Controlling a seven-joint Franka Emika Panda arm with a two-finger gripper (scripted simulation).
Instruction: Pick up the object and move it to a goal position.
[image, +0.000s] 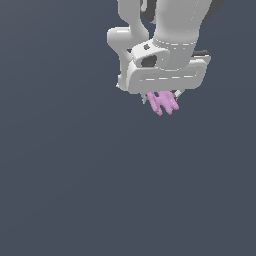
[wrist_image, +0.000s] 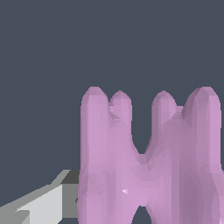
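Under the white hand, jaws mostly hidden, pink object (image: 163, 103) gripped

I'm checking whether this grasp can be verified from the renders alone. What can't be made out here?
- Fingertip contact: in the exterior view the white gripper body covers the top of the pink-purple blocky piece.
- Second finger: the wrist view shows one finger; the piece fills the rest.
- Piece's base: cut off by the wrist view's edge.
- Goal position: no marker in either view.
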